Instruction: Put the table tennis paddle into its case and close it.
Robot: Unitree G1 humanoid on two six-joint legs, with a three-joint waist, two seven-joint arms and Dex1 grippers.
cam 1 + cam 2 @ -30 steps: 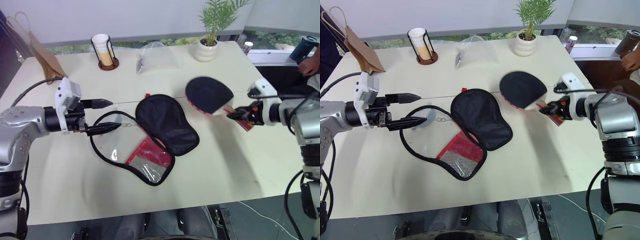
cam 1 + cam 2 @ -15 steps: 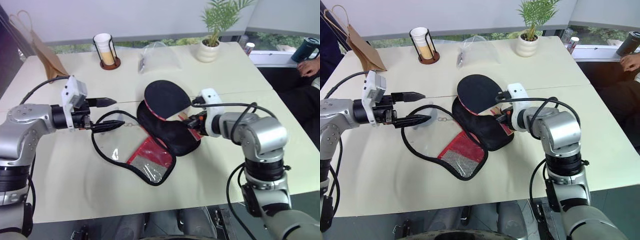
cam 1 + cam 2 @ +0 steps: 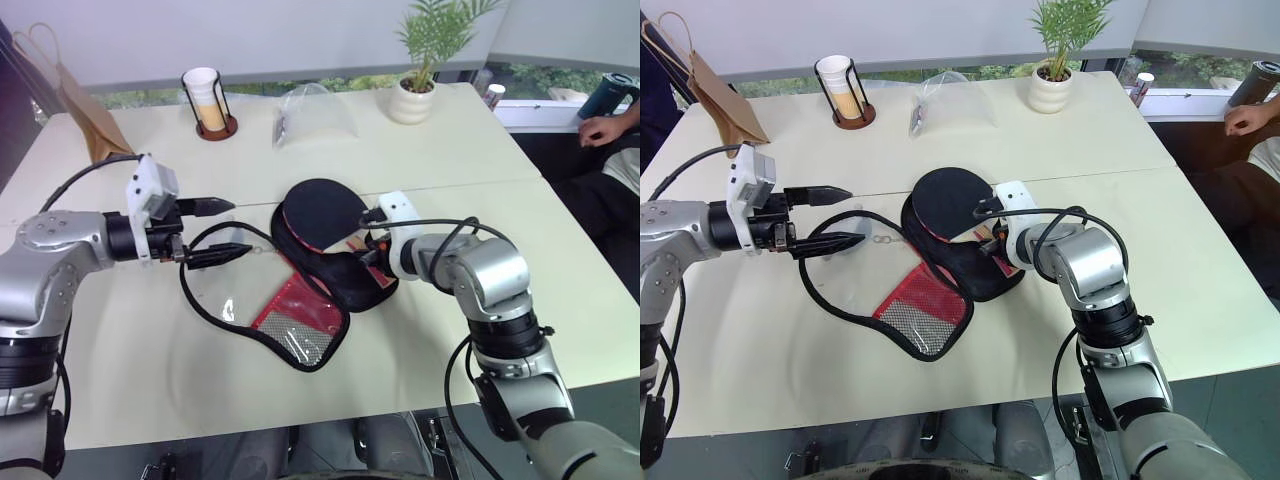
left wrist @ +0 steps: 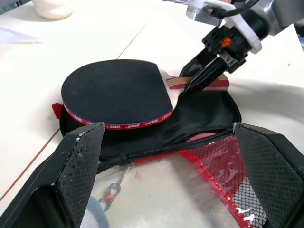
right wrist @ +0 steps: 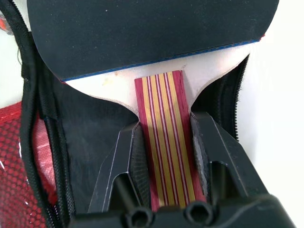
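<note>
Right gripper (image 3: 372,252) clamps stiff, light paddle (image 3: 318,210) by handle, frame centre, over soft case (image 3: 300,300); left gripper (image 3: 222,231) open.

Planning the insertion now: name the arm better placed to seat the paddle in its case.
Right. The right gripper is shut on the paddle by its handle, holding it over the open case. The left gripper hangs open, apart from the paddle.
</note>
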